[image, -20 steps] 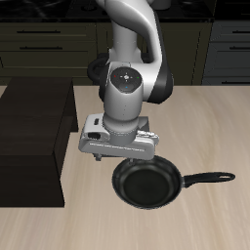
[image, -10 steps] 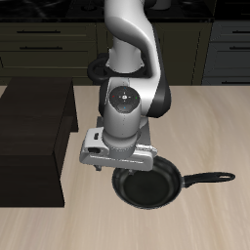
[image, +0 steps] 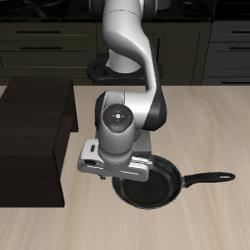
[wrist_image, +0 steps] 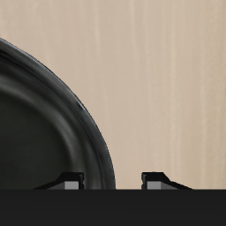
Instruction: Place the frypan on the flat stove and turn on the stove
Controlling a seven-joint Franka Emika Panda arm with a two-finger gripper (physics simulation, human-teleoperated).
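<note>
- Risk, as I judge it: the pincer [wrist_image: 113,184] straddles the frypan [image: 148,184] rim, and a shallow bite there could let the pan tip or slip when lifted.
- Pincer spread apart, holding nothing (fingertips only just visible in the wrist view).
- The frypan is round, black and glossy-rimmed, resting near the counter [image: 210,122]'s front edge, handle lying flat.
- The flat stove seems hidden behind the arm.

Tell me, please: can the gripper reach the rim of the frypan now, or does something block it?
Probably yes. The gripper is open and hangs right over the rim of the frypan, one finger over the pan and the other over bare table. The rim shows between them.
</note>
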